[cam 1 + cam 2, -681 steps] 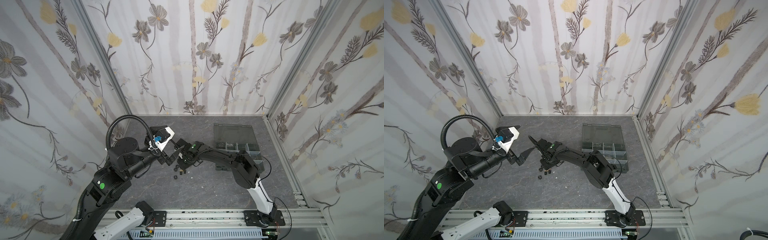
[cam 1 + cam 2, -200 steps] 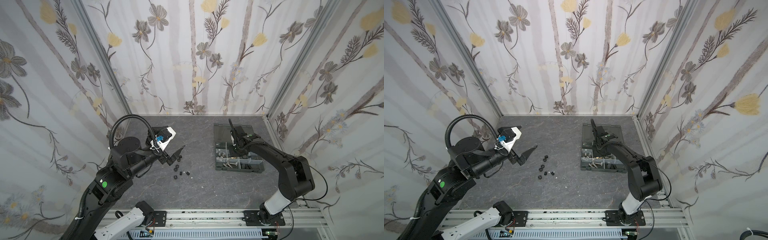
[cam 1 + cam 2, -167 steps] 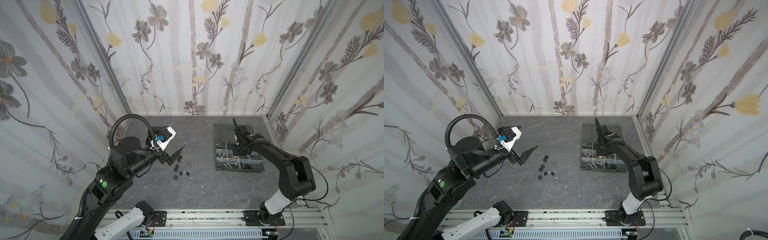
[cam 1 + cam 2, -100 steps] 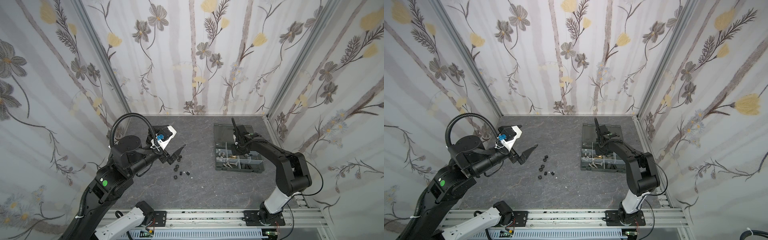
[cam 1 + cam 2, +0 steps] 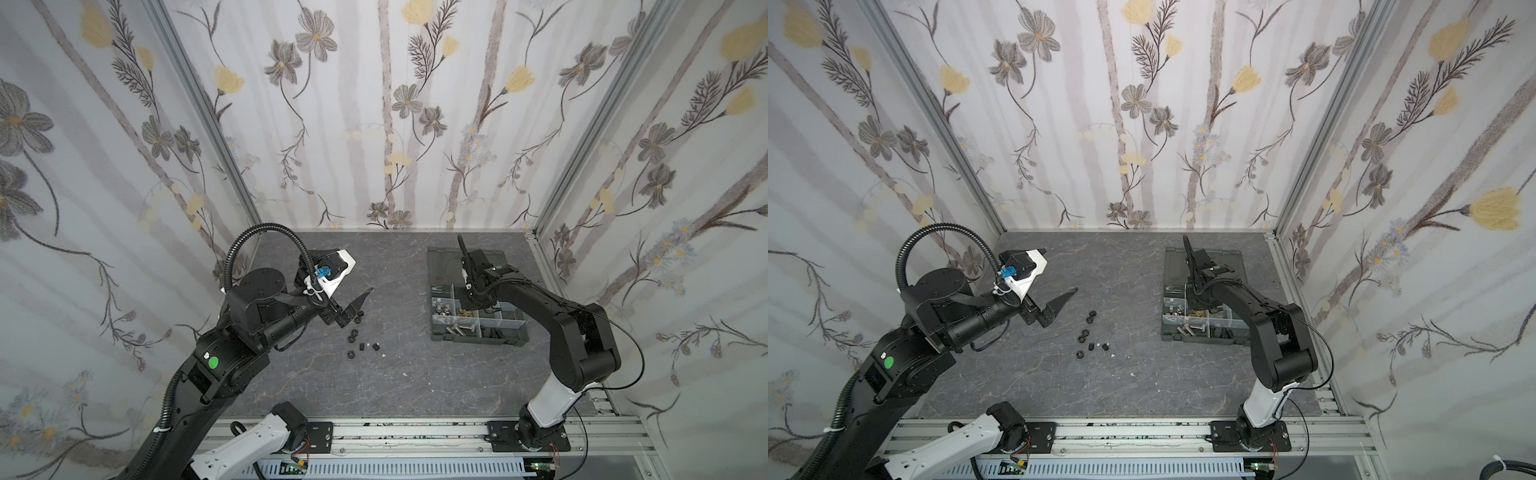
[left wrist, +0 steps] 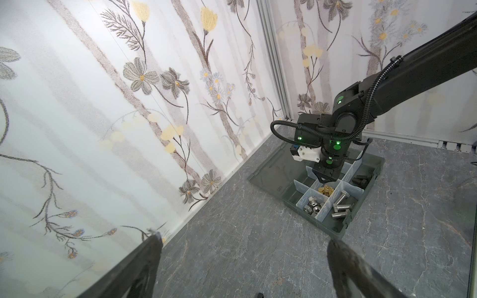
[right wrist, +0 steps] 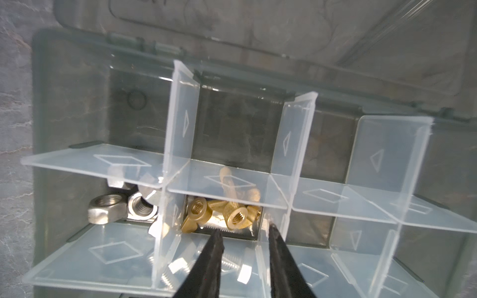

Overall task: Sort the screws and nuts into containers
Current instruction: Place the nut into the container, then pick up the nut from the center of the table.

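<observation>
The dark grey organizer box (image 5: 478, 341) lies open at the right, its containers split by clear dividers (image 7: 180, 116). My right gripper (image 7: 244, 228) hangs open just above the container of brass nuts (image 7: 227, 211), with nothing between its fingers. Silver nuts (image 7: 121, 206) fill the neighbouring container. Silver screws (image 6: 340, 203) and black screws (image 6: 361, 180) lie in others. Several loose black nuts (image 5: 357, 340) sit on the table left of centre. My left gripper (image 5: 353, 307) hovers wide open and empty just above and behind them.
The box's hinged lid (image 5: 444, 266) lies flat behind it toward the back wall. Patterned walls close in the grey stone-look table (image 5: 395, 374) on three sides. An aluminium rail (image 5: 415, 432) with both arm bases runs along the front edge.
My right arm has swung from the loose pile near the left gripper across to the box and settled over the brass nuts. The left arm has barely moved.
</observation>
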Controlling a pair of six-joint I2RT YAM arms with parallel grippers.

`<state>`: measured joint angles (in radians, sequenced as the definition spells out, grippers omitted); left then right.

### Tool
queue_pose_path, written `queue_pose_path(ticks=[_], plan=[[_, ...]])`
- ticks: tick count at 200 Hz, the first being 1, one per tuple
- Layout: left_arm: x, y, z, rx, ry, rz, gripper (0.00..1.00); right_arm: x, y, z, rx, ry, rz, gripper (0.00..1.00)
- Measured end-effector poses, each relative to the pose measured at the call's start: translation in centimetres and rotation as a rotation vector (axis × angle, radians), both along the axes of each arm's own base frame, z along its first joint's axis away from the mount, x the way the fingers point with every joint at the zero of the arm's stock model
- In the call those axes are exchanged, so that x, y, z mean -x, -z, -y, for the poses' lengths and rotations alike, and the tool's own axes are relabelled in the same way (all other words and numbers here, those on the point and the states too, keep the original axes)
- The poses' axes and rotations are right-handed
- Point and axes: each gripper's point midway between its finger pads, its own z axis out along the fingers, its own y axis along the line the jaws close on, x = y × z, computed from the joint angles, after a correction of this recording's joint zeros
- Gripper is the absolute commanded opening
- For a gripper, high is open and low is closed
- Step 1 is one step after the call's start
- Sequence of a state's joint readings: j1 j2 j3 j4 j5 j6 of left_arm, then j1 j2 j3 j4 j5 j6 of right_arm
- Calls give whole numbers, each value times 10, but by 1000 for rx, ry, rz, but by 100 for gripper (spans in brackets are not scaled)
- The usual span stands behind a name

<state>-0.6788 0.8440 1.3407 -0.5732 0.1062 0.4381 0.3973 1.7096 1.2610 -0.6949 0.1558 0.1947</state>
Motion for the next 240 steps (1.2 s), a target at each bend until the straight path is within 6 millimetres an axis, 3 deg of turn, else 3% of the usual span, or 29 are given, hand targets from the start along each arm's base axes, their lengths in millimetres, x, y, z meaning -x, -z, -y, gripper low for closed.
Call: queue_pose_path(ticks=[26, 45, 72, 100, 115, 163, 213, 240], plan=[[1, 0, 0, 1, 2, 1, 100, -2, -33, -56, 3, -152, 85, 38], [1, 0, 0, 2, 3, 1, 100, 2, -41, -101, 1, -257, 107, 41], [1, -1, -1, 3, 3, 3, 100, 28, -26, -164, 9, -407, 73, 47], [3, -2, -2, 6, 3, 7, 100, 78, -3, -233, -8, -614, 15, 50], [3, -2, -2, 7, 3, 8, 100, 95, 11, -258, -13, -686, -17, 51], [4, 0, -3, 6, 3, 7, 100, 120, 36, -286, 5, -767, -72, 53], [4, 3, -3, 3, 3, 3, 100, 126, 48, -302, 18, -799, -79, 54], [4, 2, -3, 3, 3, 4, 100, 130, 57, -301, 38, -805, -101, 53]])
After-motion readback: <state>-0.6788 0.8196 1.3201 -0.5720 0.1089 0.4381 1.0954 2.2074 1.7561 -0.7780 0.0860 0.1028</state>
